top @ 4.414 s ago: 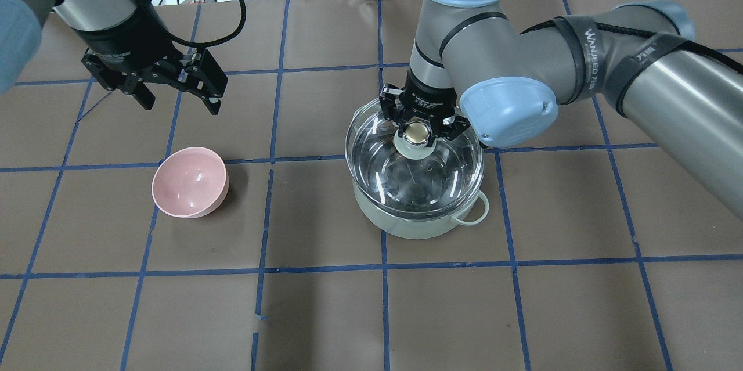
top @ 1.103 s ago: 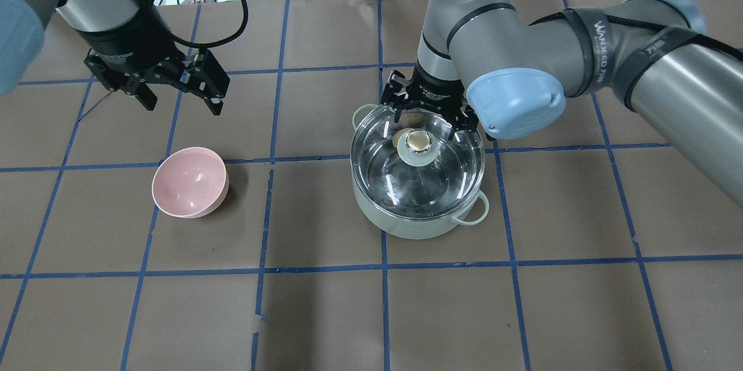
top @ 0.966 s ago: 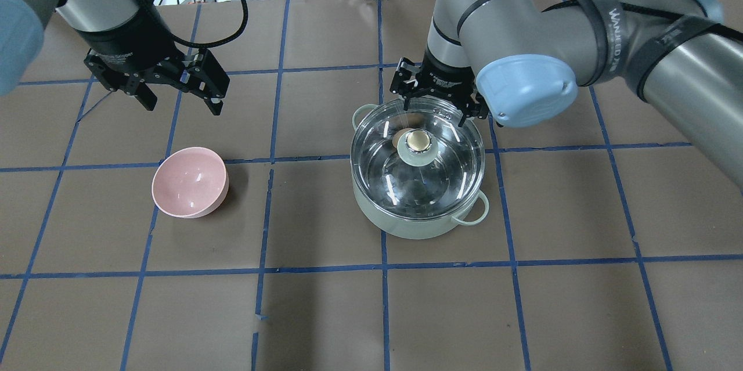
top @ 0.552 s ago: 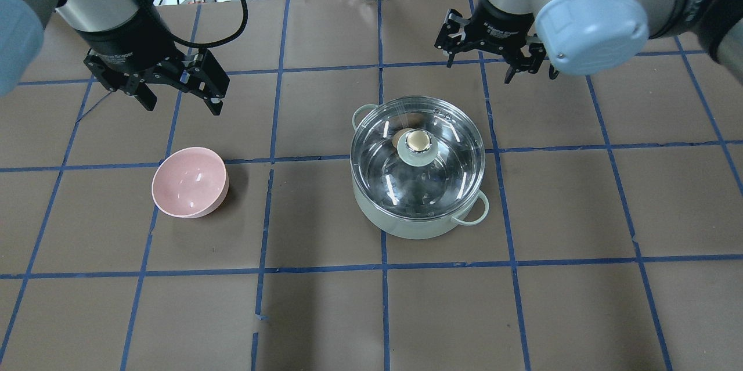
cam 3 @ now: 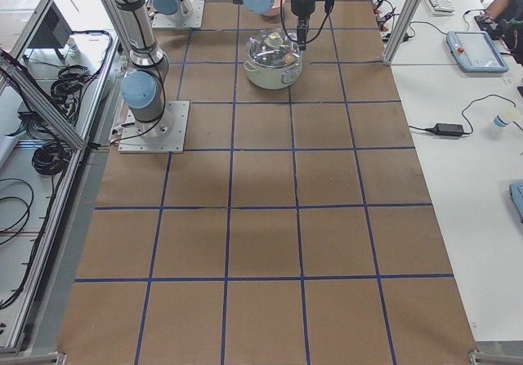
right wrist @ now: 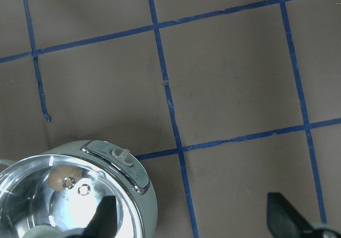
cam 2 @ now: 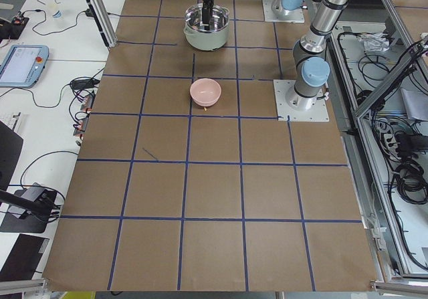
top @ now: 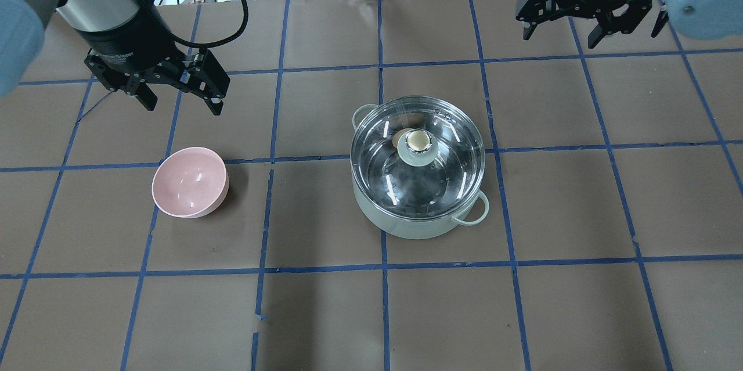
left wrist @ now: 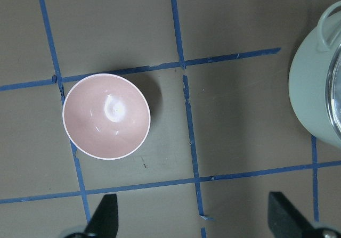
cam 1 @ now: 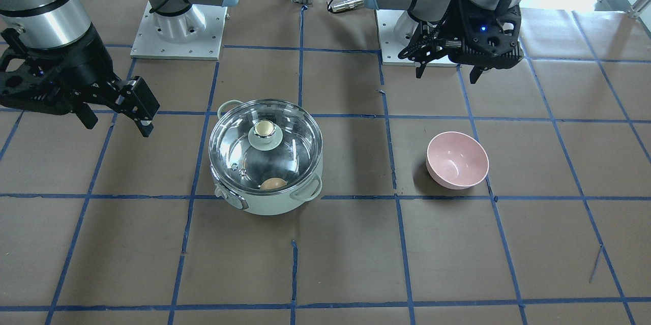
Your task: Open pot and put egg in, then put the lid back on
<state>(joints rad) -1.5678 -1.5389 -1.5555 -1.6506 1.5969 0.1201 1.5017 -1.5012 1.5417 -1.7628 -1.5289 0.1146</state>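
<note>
From where I stand the job looks as good as done: the lid (top: 419, 185) sits flat on the pot (top: 406, 227), its rim meeting the pot's edge all the way round, and through the glass the egg (cam 1: 273, 183) lies on the steel floor. Taking the overhead view as a clock face with the pot at its centre, the egg rests toward eleven o'clock inside the pot, half hidden beside the golden knob (top: 416, 140). What is left, I would judge, is only to keep both arms clear. Doing that well means going up and away from the pot and not sweeping low across it, since a brush against the knob or a side handle could slide the lid askew or set the egg rolling. The right gripper (top: 562, 31) hangs in the air at about one o'clock from the pot, well apart from it, its fingers spread wide with nothing between them and touching nothing. The left gripper (top: 181, 105) hovers at about ten o'clock, also spread wide and empty, above the table (top: 522, 313) and beyond the pink bowl (top: 190, 182), which stands at nine o'clock.
</note>
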